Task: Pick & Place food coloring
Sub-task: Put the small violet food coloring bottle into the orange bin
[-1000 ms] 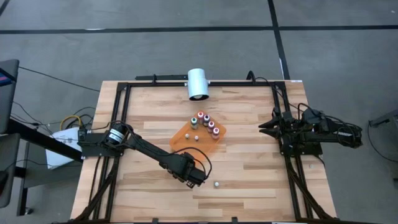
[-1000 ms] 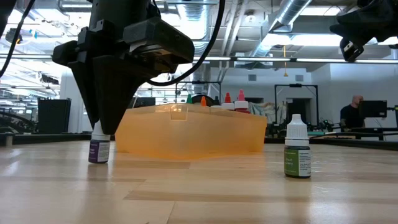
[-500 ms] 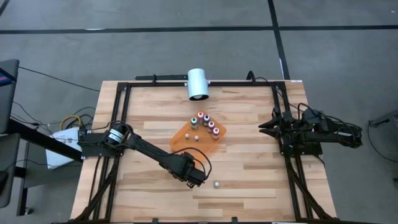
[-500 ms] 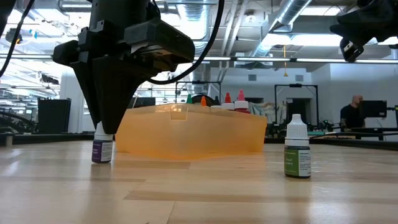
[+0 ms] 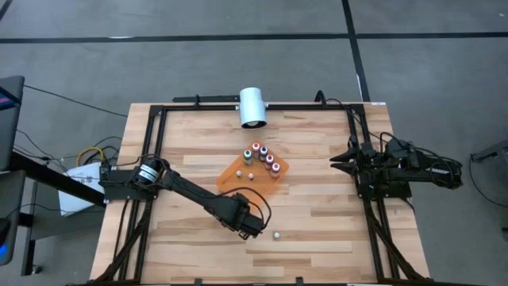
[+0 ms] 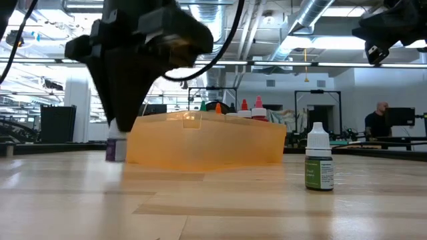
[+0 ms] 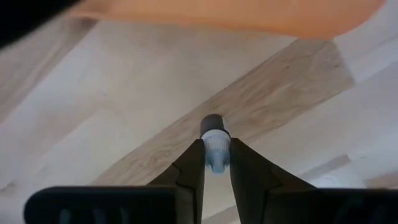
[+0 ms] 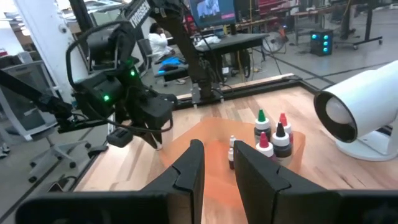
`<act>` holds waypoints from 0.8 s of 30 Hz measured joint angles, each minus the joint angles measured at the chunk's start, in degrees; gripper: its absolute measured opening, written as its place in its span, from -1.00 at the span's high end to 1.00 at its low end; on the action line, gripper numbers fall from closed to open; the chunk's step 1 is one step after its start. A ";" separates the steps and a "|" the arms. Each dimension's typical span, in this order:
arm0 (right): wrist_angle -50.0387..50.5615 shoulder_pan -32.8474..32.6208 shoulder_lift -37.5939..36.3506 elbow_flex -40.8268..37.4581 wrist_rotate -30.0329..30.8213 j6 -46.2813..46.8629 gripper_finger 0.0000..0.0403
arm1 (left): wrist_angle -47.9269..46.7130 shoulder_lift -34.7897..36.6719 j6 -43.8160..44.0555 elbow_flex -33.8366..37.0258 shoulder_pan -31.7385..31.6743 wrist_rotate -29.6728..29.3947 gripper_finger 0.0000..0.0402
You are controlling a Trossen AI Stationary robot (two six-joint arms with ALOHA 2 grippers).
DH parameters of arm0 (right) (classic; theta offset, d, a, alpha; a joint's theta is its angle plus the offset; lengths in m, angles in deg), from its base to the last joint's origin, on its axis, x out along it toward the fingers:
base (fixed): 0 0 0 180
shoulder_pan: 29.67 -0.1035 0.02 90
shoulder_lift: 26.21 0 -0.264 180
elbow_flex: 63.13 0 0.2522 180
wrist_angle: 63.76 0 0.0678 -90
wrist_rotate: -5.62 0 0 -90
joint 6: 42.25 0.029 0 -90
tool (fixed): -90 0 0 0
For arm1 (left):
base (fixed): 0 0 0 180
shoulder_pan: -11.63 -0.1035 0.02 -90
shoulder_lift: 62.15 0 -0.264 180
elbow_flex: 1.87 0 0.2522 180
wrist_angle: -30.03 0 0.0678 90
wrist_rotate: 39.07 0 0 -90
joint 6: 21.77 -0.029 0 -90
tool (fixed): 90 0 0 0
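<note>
On the wooden table [image 5: 317, 214], the left gripper [image 7: 216, 163] pinches a purple-labelled food coloring bottle [image 6: 116, 143] just beside the orange tray [image 6: 203, 140], so it should probably rise straight, keeping the bottle upright, to clear the tray wall.

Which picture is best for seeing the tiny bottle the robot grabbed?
The left wrist view: the purple-label bottle sits pinched by its cap in the left gripper, close up. The low view shows it blurred beside the orange tray. From the high view the gripper hides it.
</note>
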 joint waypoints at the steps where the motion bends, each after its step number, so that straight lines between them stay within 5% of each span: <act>1: 0.00 0.00 0.00 0.00 0.00 0.00 0.63 | -1.11 0.00 -0.05 -0.83 0.00 -0.23 0.75; 8: 0.02 0.00 0.00 0.00 0.00 0.00 0.63 | -11.08 0.00 -1.51 -9.87 0.00 -2.35 0.75; 16: 0.02 0.00 0.00 0.00 0.00 0.00 0.63 | -14.61 0.00 -7.95 -21.63 -1.79 -12.01 0.75; 24: 0.02 0.00 0.01 0.00 -0.02 0.02 0.63 | -14.68 0.00 -15.97 -24.26 -7.26 -14.50 0.75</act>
